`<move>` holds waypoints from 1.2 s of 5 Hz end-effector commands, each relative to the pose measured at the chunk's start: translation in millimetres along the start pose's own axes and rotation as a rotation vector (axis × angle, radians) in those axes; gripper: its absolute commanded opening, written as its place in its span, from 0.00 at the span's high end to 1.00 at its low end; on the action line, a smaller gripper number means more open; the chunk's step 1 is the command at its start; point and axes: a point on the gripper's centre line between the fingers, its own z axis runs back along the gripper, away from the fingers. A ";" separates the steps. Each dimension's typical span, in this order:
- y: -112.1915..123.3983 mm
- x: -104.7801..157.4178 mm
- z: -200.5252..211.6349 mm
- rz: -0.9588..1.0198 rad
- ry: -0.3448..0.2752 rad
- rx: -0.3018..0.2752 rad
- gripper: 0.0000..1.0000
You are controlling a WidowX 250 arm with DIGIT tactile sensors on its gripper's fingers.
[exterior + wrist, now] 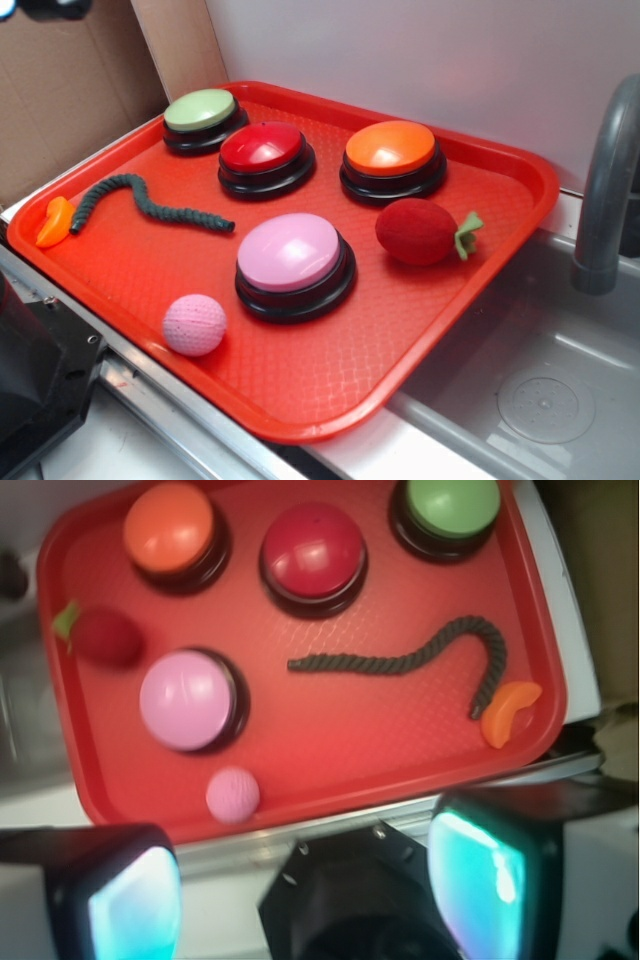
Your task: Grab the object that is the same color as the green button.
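- I see a red plastic tray (500, 170) with a waffle-textured floor sitting on the counter edge, with a grey sink basin (540, 390) and a grey faucet pipe (605, 190) beside it
- The long, wavy dark green knitted rope (150, 203) lies flat on the tray floor near the tray's left edge in the exterior view; nothing grips it
- One end of the rope curls round toward a small orange curved piece (55, 221) – the 2 look to be touching or just beside each other, I cannot tell which
- The round button with the pale sage-green domed top on a black base (203, 120) stands in the tray's far corner, well apart from the rope's straight tail
- 3 more black-based buttons share the tray: a dark red-topped one (265, 157) next to the green, an orange-topped one (392, 160) further along, and a pink-topped one (294, 265) nearer the front
- A red plush strawberry with green leaves (425, 231) lies just beside the pink button; a small pink knitted ball (194, 324) rests near the front rim
- In the wrist view my gripper (310, 880) hangs off the tray, outside its front rim – fingers (480, 865) spread wide, holding nothing
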 end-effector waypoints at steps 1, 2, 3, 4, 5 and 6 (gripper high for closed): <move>34.8 47.3 -20.2 0.310 -0.058 -0.037 0.00; 58.0 62.3 -41.3 0.541 -0.111 -0.060 0.00; 75.4 67.7 -63.3 0.733 -0.146 -0.052 0.00; 94.2 70.1 -89.7 0.840 -0.160 0.001 0.00; 104.1 72.7 -112.6 0.981 -0.244 -0.004 0.00; 112.0 73.6 -132.7 1.061 -0.255 0.004 0.00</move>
